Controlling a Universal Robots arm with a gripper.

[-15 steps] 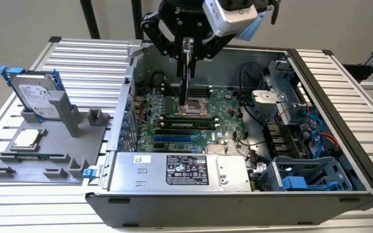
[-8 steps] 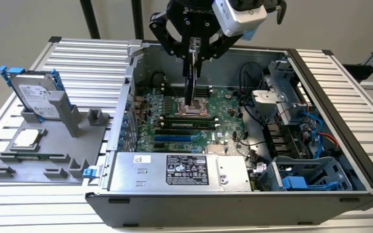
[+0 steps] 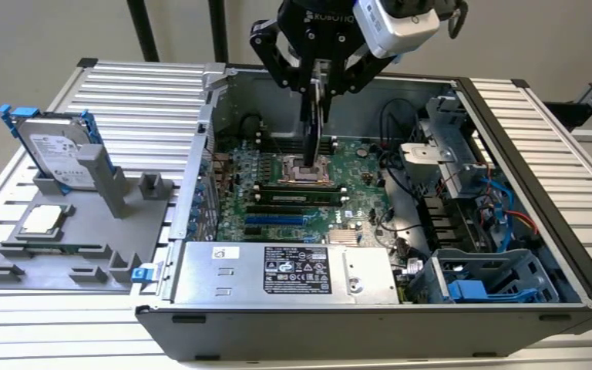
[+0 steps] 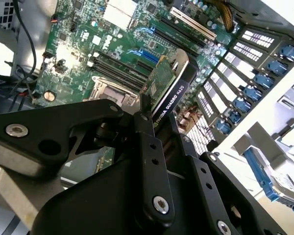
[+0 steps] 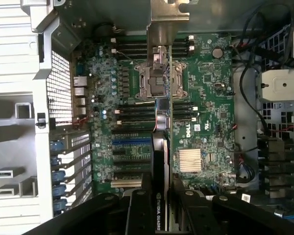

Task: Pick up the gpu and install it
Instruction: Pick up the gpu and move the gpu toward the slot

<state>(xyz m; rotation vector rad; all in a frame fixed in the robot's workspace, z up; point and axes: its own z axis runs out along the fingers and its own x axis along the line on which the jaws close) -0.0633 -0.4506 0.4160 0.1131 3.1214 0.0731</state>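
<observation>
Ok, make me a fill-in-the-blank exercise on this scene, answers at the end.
1. The fingers are ____ on the gpu.
2. The gpu hangs over the ____ motherboard, not in a slot.
3. The drive with ____ rails stands outside the case, at the exterior view's left.
Answers: shut; green; blue.
</observation>
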